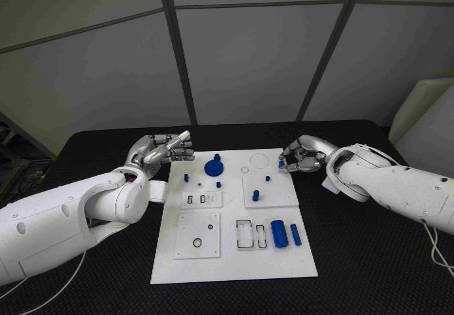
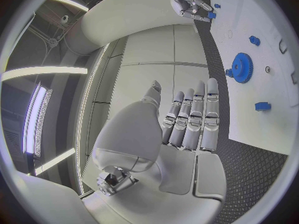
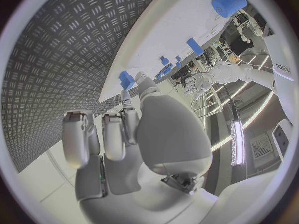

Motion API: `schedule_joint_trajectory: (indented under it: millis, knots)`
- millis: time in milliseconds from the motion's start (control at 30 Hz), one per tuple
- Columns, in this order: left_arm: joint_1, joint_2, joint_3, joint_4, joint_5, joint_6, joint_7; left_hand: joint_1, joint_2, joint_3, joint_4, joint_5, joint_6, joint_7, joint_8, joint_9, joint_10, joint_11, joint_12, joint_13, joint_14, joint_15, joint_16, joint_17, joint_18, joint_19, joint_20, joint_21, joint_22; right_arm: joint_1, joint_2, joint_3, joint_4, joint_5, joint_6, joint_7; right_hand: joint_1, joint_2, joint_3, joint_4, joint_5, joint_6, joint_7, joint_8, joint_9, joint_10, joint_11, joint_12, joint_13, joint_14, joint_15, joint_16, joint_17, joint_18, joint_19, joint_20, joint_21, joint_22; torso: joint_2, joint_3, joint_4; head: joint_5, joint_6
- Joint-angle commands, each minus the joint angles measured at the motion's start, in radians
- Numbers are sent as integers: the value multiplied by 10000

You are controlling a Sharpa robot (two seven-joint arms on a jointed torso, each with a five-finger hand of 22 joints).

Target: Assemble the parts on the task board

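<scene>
My left hand (image 1: 163, 151) is raised beside the far left edge of the task board (image 1: 227, 259), fingers straight and together, holding nothing. My right hand (image 1: 303, 156) sits at the far right corner, pinching a small blue part (image 1: 282, 162) in its fingertips. On the board: a blue gear (image 1: 214, 167), a blue cylinder (image 1: 279, 232) and a blue pin (image 1: 295, 234).

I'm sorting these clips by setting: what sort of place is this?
Probably a robotics lab or test cell: a black table carries a white task board with blue parts such as a gear, and grey partition panels stand behind it.
</scene>
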Motion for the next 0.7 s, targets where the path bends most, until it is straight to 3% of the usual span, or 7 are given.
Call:
schedule_joint_trajectory:
  millis: [33,700]
  knots:
    - [10,12,8,5,-72,146,-55,-6,90,-9,-45,15,69,19,-62,-4,22,19,-50,0,-50,17,-53,9,-126,-80,-15,-33,-12,5,42,7,-40,35,113,6,39,107,63,-13,30,94,-7,17,6,68,22,69,1150,900,90,68,2010,41,596,25,40,1792,4,2,-3,0,-12]
    - [10,19,8,-2,-72,146,-66,-6,90,-9,-45,15,69,19,-62,-4,22,19,-50,0,-50,17,-53,9,-126,-80,-15,-33,-12,-7,242,6,-296,-110,120,-84,314,298,353,-163,-130,361,9,14,3,103,34,122,1196,912,92,96,2066,26,634,27,74,1864,0,3,3,17,-29]
